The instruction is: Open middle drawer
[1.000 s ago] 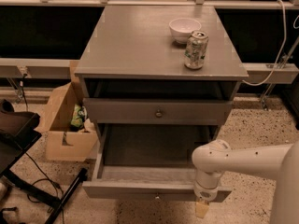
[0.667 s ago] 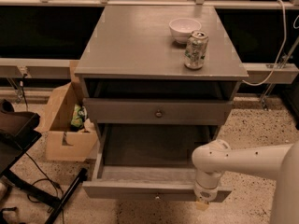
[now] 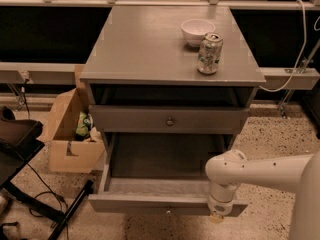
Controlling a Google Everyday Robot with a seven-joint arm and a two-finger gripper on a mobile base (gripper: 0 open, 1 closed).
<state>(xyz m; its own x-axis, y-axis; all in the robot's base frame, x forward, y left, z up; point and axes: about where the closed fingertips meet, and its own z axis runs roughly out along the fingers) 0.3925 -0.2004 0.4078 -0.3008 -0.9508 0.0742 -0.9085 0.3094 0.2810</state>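
The middle drawer (image 3: 169,119) is a grey flat front with a small round metal knob (image 3: 170,121), and it sits pushed in flush with the cabinet. Above it is a dark open slot. Below it the taller bottom drawer (image 3: 150,202) is pulled far out, showing its bare grey inside. My gripper (image 3: 217,217) hangs from the white arm (image 3: 260,171) at the lower right. It points down at the right end of the bottom drawer's front, well below and right of the middle drawer's knob.
A white bowl (image 3: 197,31) and a drink can (image 3: 209,53) stand on the cabinet top (image 3: 140,44). An open cardboard box (image 3: 72,134) sits on the floor to the left. A black chair or stand with cables (image 3: 20,154) is at the far left.
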